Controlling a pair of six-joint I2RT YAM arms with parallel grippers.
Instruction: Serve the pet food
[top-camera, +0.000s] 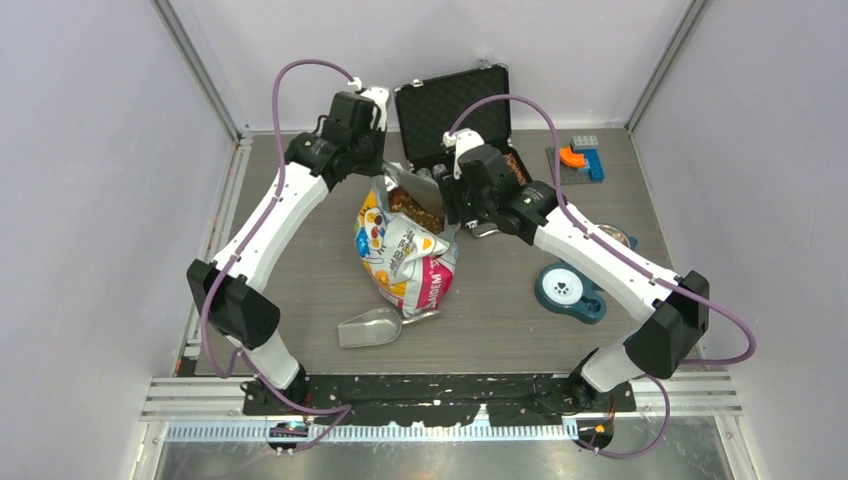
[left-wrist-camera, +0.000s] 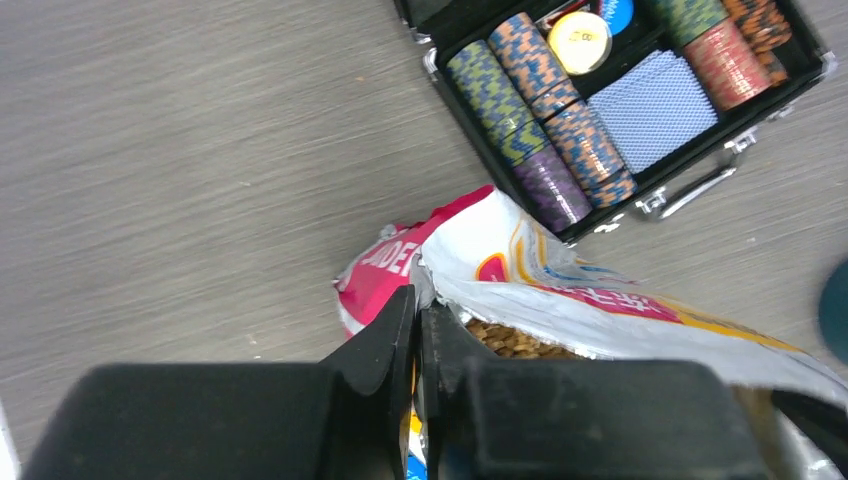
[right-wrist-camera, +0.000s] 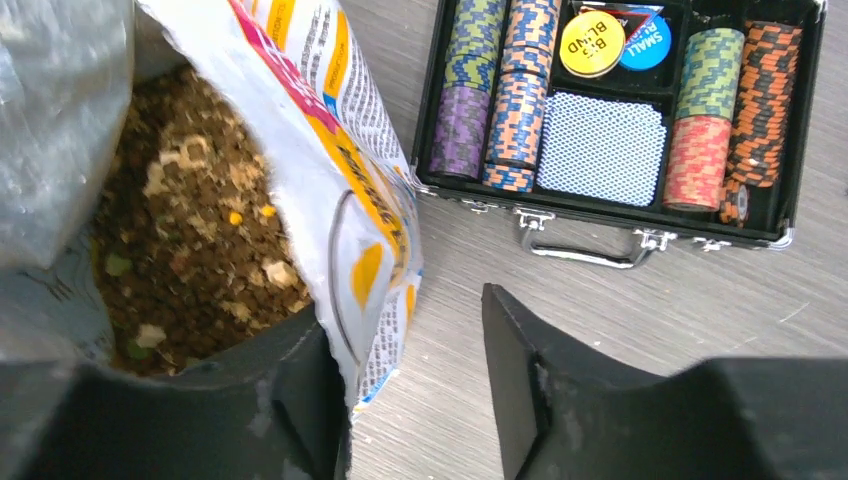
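Note:
The printed bag (top-camera: 405, 255) stands in the middle of the table with its top open. Brown and tan pet food (top-camera: 417, 209) fills it, seen also in the right wrist view (right-wrist-camera: 190, 230) and the left wrist view (left-wrist-camera: 515, 342). My left gripper (top-camera: 376, 177) is shut on the bag's torn rim (left-wrist-camera: 450, 262), its jaws (left-wrist-camera: 417, 312) pinching the foil. My right gripper (top-camera: 452, 205) is open at the bag's other side; the bag's wall (right-wrist-camera: 345, 180) hangs between the jaws (right-wrist-camera: 410, 350), against the left finger (right-wrist-camera: 300, 370).
A silver-grey scoop (top-camera: 370, 327) lies in front of the bag. A teal pet bowl (top-camera: 568, 290) and a steel bowl (top-camera: 612, 237) sit at the right. An open black case of poker chips (top-camera: 455, 110) stands behind the bag (right-wrist-camera: 620, 110). Toy blocks (top-camera: 580, 160) lie far right.

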